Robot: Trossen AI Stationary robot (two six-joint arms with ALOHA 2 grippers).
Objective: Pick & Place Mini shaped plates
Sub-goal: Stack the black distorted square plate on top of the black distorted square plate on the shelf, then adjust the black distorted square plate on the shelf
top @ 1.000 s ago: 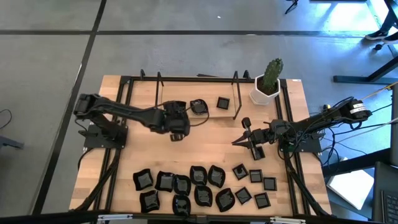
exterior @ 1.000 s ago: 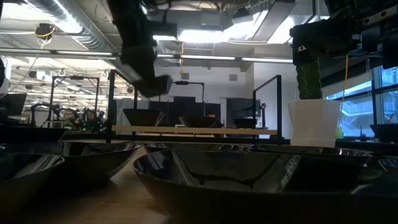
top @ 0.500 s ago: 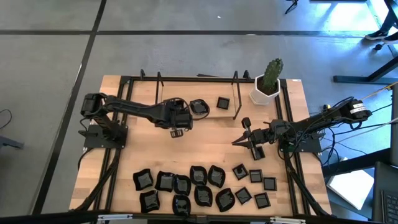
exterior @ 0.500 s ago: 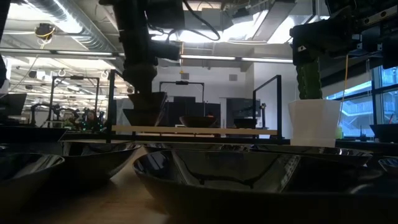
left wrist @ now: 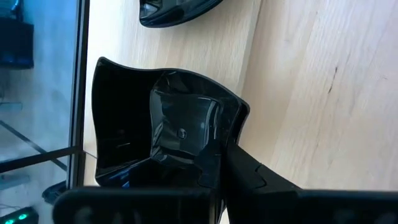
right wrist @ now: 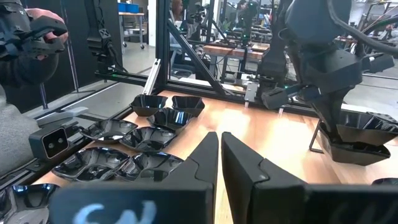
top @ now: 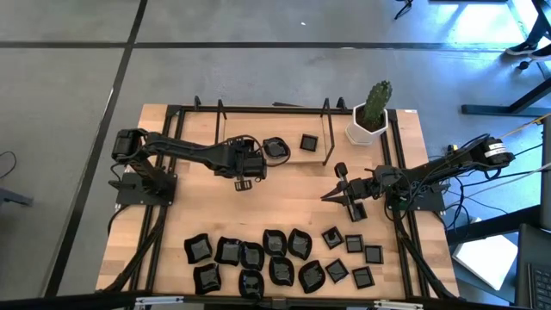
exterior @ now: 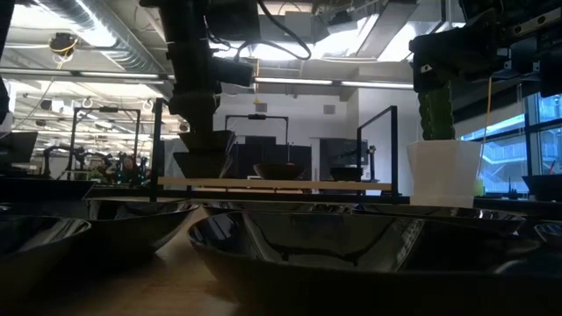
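Left gripper [top: 245, 176] left of centre in the high view, fingers pinched on the rim of a wavy-edged black plate [left wrist: 163, 134]. Plate carried low over a black plate on the raised shelf, close beside another dish [top: 275, 147] already set down near the back rail [top: 258, 110]; judged a placing move, with the far edge of the table serving as the drop zone. Small flat square plate [top: 308, 142] parked there too, a little to the right. Right gripper [top: 331, 196] waiting right of centre, fingers nearly touching and holding nothing, tips aimed toward the table's middle, clear of the left arm's path. Remaining mini shaped plates [top: 275, 258] clustered along the lower edge of the frame, seemingly the supply. White cactus pot [top: 368, 127] standing upper right, out of the way.
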